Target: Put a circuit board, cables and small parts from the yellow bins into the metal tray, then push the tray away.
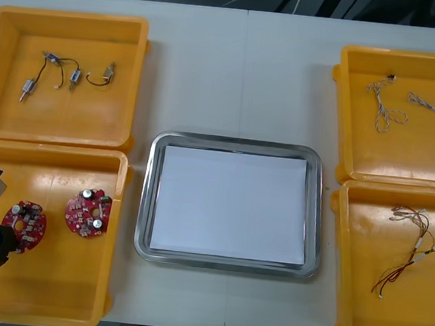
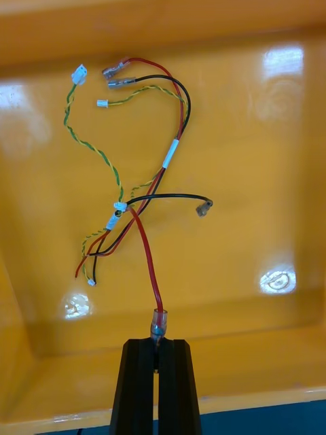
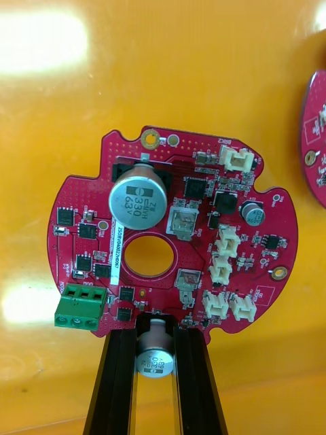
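Two grasps on at once, and nothing inside the metal tray [image 1: 147,203] but its white lining. Left of the tray, in the nearer yellow bin [image 1: 55,278]: left gripper [image 3: 155,333] narrowed onto a small silver capacitor [image 3: 155,357] at the edge of a round red circuit board [image 3: 170,231], one finger each side of it. Second board [image 1: 87,213] just beside, on the tray's side, untouched. Right of the tray, in the nearer yellow bin [image 1: 339,257] on that side: right gripper [image 2: 157,343] pinched almost fully together on the clear-sleeved end of a red lead [image 2: 147,262] from the red and yellow cable bundle [image 2: 122,207], remainder sprawled loose on the bin floor. Beyond, left of the tray, small metal parts [image 1: 28,88] joined by black cables [image 1: 95,80]; right of the tray, twisted cables [image 1: 380,110].

Reads as the picking step: first two items gripped, neither carried over. Off the bin floor or not: hard to tell. Next, likely calls for a straight lift above the bin walls, a carry inward over the tray's rim, then lowering onto the white lining before letting go. Needs care with trailing leads catching the bin wall, and with the board swinging on so slight a hold.
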### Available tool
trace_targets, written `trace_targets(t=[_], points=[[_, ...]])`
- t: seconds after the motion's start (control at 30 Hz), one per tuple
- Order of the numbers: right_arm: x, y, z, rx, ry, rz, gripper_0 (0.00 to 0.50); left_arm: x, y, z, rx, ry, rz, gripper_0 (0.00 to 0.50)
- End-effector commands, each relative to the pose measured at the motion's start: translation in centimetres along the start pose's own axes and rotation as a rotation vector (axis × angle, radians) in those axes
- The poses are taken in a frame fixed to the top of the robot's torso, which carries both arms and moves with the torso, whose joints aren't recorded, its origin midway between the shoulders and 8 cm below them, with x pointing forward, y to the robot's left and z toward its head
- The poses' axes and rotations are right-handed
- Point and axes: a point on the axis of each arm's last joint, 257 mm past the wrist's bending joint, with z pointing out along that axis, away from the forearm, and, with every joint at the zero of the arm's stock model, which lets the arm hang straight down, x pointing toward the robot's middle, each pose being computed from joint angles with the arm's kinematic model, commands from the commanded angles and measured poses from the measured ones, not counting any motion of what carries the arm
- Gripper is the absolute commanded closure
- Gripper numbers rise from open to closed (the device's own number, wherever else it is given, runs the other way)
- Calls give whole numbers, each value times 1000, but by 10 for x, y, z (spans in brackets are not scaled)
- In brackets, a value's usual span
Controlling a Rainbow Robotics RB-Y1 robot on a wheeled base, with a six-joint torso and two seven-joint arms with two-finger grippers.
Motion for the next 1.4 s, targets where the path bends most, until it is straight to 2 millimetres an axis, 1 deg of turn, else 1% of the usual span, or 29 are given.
trace_targets(t=[0.03, 0.17, 0.37, 0.67, 0.7, 0.77, 0.8, 0.87, 0.9, 0.93, 1.13, 1.23, 1.27, 1.3, 1.33, 1.4], points=[[4, -15, -8, 39, -25, -25, 500, 7, 6, 9, -18, 20, -12, 500], [8, -21, -4, 52, -36, -27, 500, 6, 9, 16, -16, 10, -20, 500], [17, -34, -1, 85, -39, -33, 500, 6, 10, 16, -19, 12, -19, 500], [24, -36, 3, 90, -34, -31, 500, 4, 7, 16, -9, 8, -30, 494], [25, -36, 3, 92, -33, -30, 500, 3, 7, 16, -7, 6, -31, 480], [24, -36, 5, 95, -38, -28, 500, 1, 6, 16, -2, -2, -40, 330], [24, -35, 5, 95, -38, -28, 500, 1, 6, 16, -2, -2, -40, 279], [24, -33, 7, 92, -40, -24, 500, 0, 5, 16, -1, -3, -45, 62], [24, -33, 7, 90, -42, -25, 500, 1, 4, 16, 1, -2, -48, 6], [23, -32, 7, 89, -43, -27, 500, 2, 5, 16, 0, -1, -52, 0], [26, -32, 8, 87, -40, -16, 500, 0, 5, 16, 0, -5, -63, 0], [27, -34, 9, 92, -45, -4, 500, -5, 6, 14, -2, -15, -67, 0], [26, -33, 9, 93, -47, -6, 493, -6, 7, 13, -3, -18, -66, 0], [26, -33, 9, 93, -47, -6, 460, -6, 6, 13, -1, -18, -68, 0], [26, -34, 9, 96, -48, -6, 282, -10, 7, 11, -3, -26, -68, 0], [26, -34, 9, 97, -48, -7, 137, -13, 9, 9, -5, -33, -69, 0]])
